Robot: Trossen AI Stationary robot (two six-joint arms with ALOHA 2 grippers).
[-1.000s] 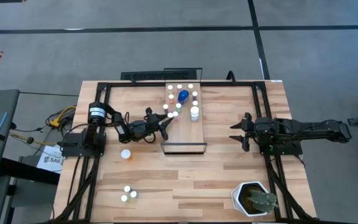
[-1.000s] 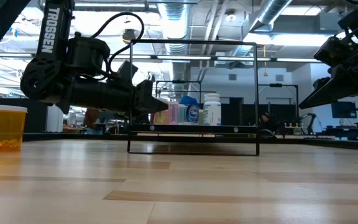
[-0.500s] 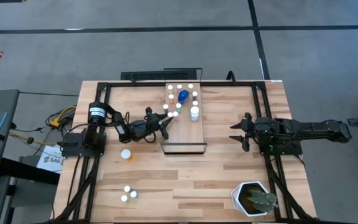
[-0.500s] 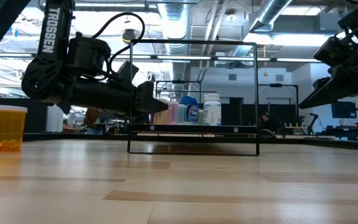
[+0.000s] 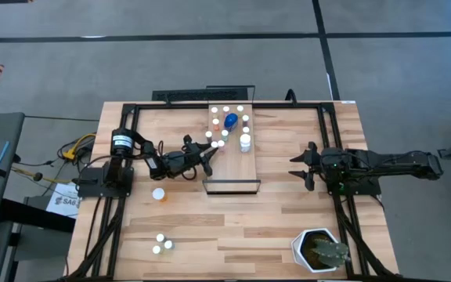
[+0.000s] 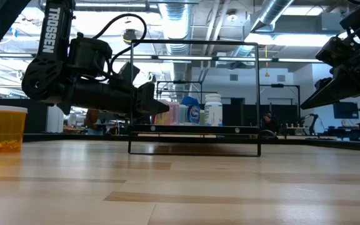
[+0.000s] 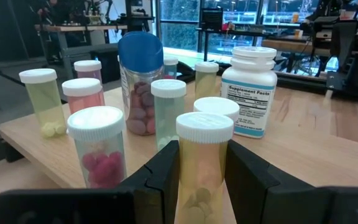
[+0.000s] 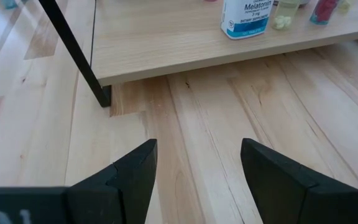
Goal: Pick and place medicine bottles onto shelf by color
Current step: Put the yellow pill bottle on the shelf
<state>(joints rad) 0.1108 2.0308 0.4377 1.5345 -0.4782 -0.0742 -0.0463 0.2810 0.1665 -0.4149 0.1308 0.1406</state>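
The shelf (image 5: 239, 166) is a light-wood board on a dark frame at the table's middle. Several white-capped medicine bottles (image 7: 92, 146) stand on its far half, among them a blue-capped one (image 5: 231, 121) and a bigger white one (image 7: 248, 90). My left gripper (image 5: 211, 149) is at the shelf's left edge, shut on a yellowish bottle (image 7: 204, 165). My right gripper (image 5: 297, 166) hovers open to the right of the shelf, holding nothing. An orange bottle (image 5: 158, 193) stands on the table near the left arm, and three white-capped ones (image 5: 161, 244) stand nearer the front. My left gripper pinches the yellowish bottle's body (image 7: 202, 177), below its white cap (image 7: 204, 126), between its two fingers (image 7: 166, 169). The fingers come level from the table's left side. The bottle stands upright; the fingers hide its bottom, so I cannot tell whether it rests on the shelf.
A white hexagonal plant pot (image 5: 319, 251) sits at the front right corner. Dark frame bars (image 5: 329, 133) run along the table's sides and back. The shelf's near half (image 5: 233, 176) is bare wood.
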